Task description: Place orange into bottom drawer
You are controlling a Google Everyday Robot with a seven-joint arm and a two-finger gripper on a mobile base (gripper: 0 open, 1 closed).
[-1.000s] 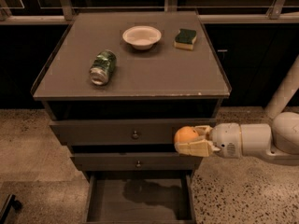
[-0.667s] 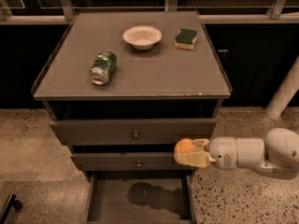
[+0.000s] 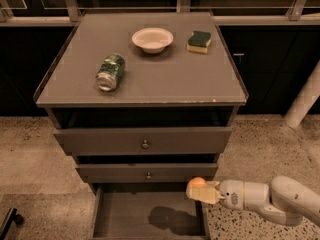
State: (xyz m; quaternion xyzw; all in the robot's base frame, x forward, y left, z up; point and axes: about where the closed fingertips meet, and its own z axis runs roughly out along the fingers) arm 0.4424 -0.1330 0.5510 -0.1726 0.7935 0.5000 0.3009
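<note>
1. Speckled floor (image 3: 270,144) around a grey cabinet, with dark cupboards along the top of the frame. That's the only camera view, so everything below comes from it.
2. What changed: the gripper (image 3: 198,190) has dropped a good bit over the last second. It was up in front of the top drawer (image 3: 100,143), and now it's lower right, below the middle drawer (image 3: 110,173).
3. Its pale fingers (image 3: 206,195) are pinching the orange (image 3: 196,182), which peeks out on top. So the fruit is in the air, over the right side of the open bottom drawer (image 3: 125,211), not resting on anything.
4. There's a dark shadow (image 3: 170,219) on the drawer floor under it, so I'd guess it's lined up and mostly just needs lowering and letting go. That thin right wall is close though, so it could clip.
5. On the cabinet top (image 3: 170,84): a green can (image 3: 110,71) lying on its side at left, a white bowl (image 3: 152,38) at the back, and a green-and-yellow sponge (image 3: 199,41) just right of it.
</note>
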